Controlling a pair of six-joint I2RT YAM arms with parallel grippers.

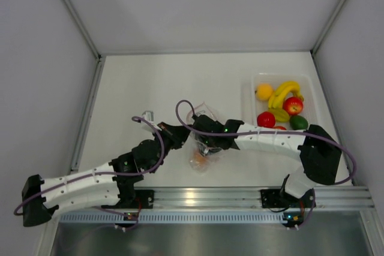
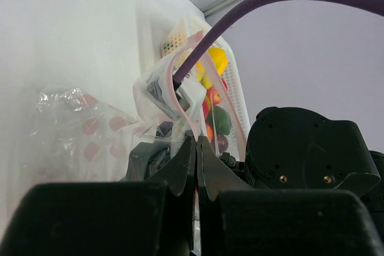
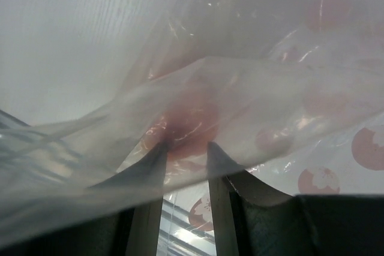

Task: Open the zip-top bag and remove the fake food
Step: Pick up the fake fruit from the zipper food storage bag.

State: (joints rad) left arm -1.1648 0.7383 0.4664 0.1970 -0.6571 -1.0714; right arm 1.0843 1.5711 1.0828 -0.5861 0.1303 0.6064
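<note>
The zip-top bag (image 1: 201,150), clear with red printed spots, hangs crumpled between my two grippers near the table's front middle. My left gripper (image 1: 179,132) is shut on the bag's film just below its pink zip strip (image 2: 179,97); its jaws (image 2: 197,143) meet on the plastic. My right gripper (image 1: 205,141) is low down at the bag. In the right wrist view its fingers (image 3: 150,166) stand apart under draped film, with a blurred reddish-orange piece of fake food (image 3: 187,125) just ahead of the tips. That piece shows low in the bag (image 1: 200,160).
A white basket with holes at the right holds bananas (image 1: 282,93), an orange (image 1: 264,92), a red apple (image 1: 293,106), a tomato (image 1: 266,119) and a lime (image 1: 298,122). The metal rail (image 1: 198,195) runs along the near edge. Walls enclose left, back and right.
</note>
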